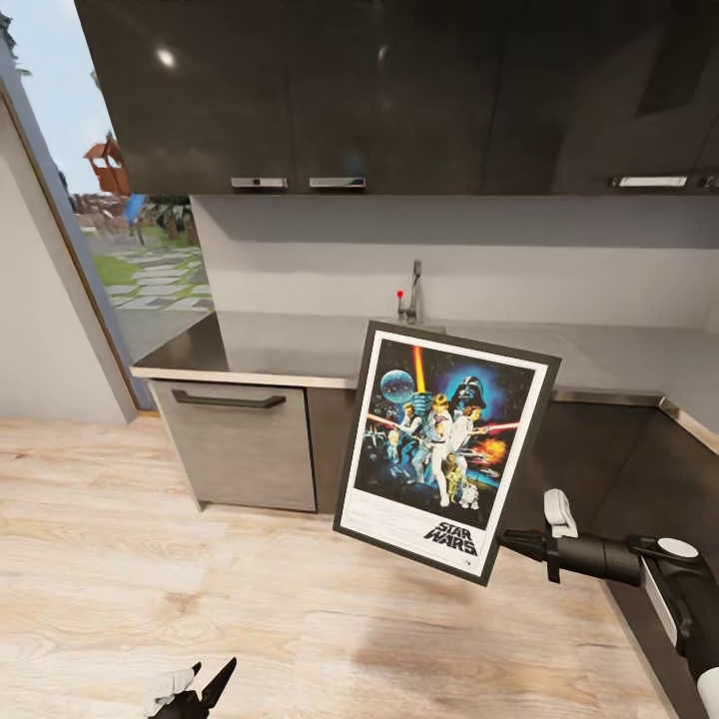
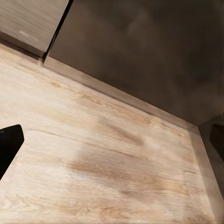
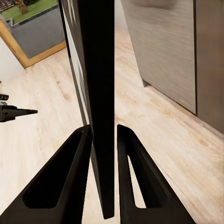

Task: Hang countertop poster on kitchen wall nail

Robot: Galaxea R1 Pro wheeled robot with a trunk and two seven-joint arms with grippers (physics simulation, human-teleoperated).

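The poster (image 1: 446, 448) is held up in the air in front of the bench (image 1: 300, 345), clear of its front edge and above the wooden floor (image 1: 200, 559). It is tilted, with its top leaning to the right in the head view, and its picture side is turned toward the head camera. Its lower right corner is gripped by the right tool (image 1: 504, 541), which reaches in from the right side. In the right wrist view the poster (image 3: 100, 93) is seen edge-on as a dark slab, clamped between the two fingers (image 3: 65, 177), which are closed narrowly against both faces of the frame.

The left tool (image 1: 205, 687) is seen low at the bottom edge of the head view, over bare floor and well apart from the poster. In the left wrist view only the dark fingertips (image 2: 9, 144) are seen at the two sides of the picture, well apart, so the tool is spread wide and nothing is held in it.

The bench runs along the back wall and turns at the right corner; a tap (image 1: 411, 295) stands near its back edge, behind the poster's top. Dark upper cupboards (image 1: 399, 90) hang above it. A wide stretch of open floor lies to the left of the poster, reaching toward a glass door (image 1: 130, 250).
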